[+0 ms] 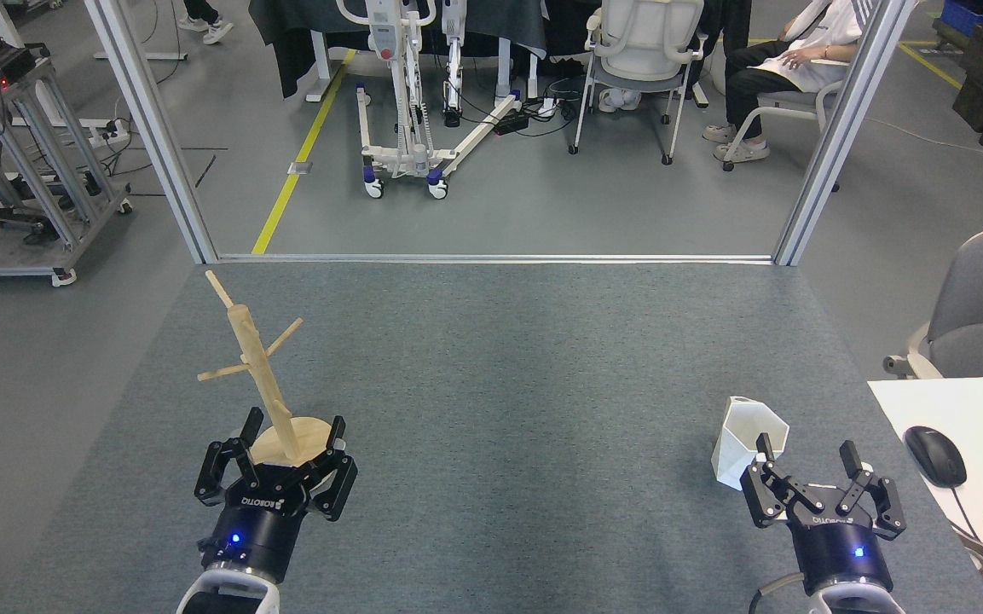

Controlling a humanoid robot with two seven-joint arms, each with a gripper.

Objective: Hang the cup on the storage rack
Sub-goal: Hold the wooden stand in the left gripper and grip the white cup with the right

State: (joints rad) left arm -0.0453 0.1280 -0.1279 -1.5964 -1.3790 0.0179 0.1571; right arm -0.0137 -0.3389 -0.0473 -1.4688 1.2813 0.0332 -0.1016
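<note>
White cup (745, 439) — beside right gripper (806, 456)

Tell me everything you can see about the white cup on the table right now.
The cup is matte white with flat faceted sides and an angular rim, narrowing toward its base. It looks like ceramic or plastic. It stands upright on the grey table, near the right front, mouth open upward and seemingly empty. The right gripper is open beside it, with one of the fingers at or just over its near rim; actual contact is unclear. Its handle is not visible.
</note>
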